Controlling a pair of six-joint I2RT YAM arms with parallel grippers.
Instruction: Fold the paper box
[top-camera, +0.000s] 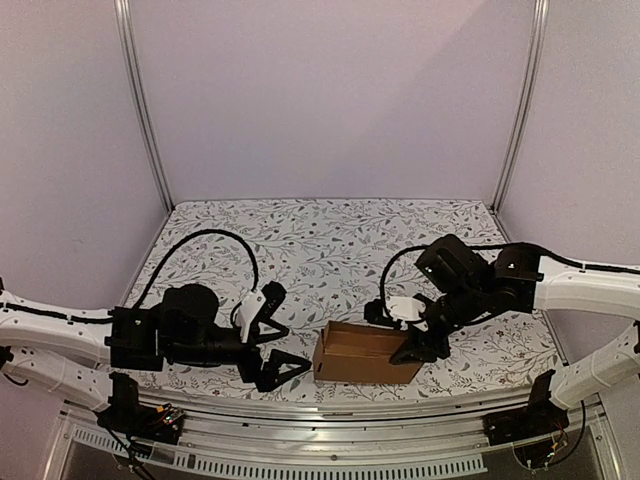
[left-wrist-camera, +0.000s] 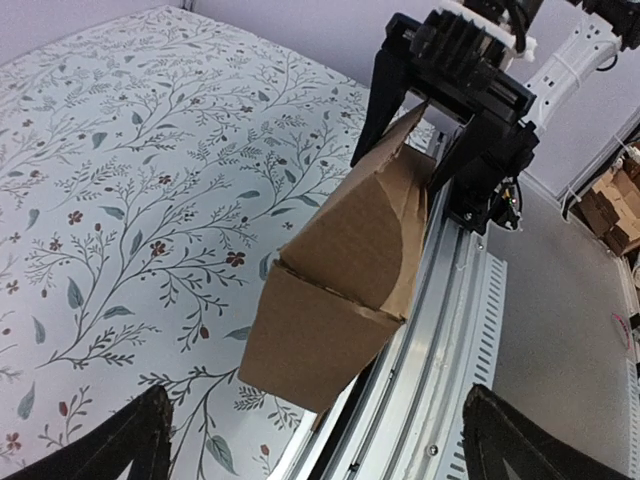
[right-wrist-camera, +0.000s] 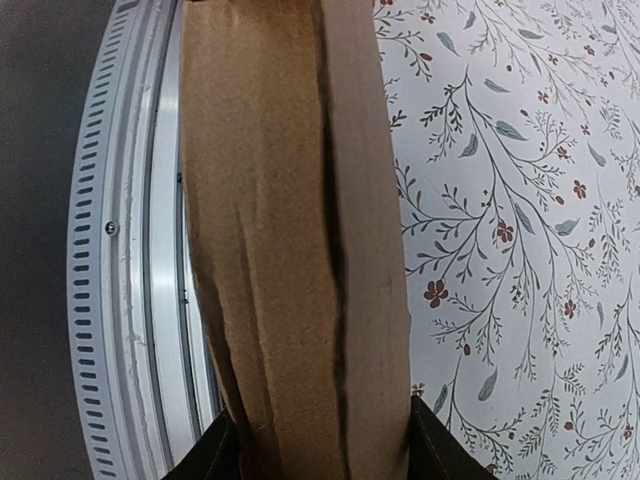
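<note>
At the near edge: a curved metal rail with a row of slots runs along the front of the table, with both arm bases beside it.
Left gripper: near left, well above the cloth and pointing right toward the box. Its jaws are spread wide with nothing between them. Its fingertips sit in the bottom corners of the left wrist view, short of the box and not touching it.
Paper box: near centre, a little to the right, just beyond the rail. It is plain brown cardboard with its long side running left to right. From above, the top looks open with the far wall standing. The left end is a creased panel. In both wrist views the near side of the box overlaps the rail. Whether its bottom rests on the cloth cannot be told.
Right gripper: at the right end of the box, reaching in from the far right. Its jaws are clamped on the box, one on the near side and one on the far side. In the right wrist view the dark fingers press against both sides of the cardboard.
Table cloth: white, printed with grey leafy sprigs and small red flowers. It stretches from the box to the back.
Far side: two aluminium posts stand at the back corners against pale walls.
</note>
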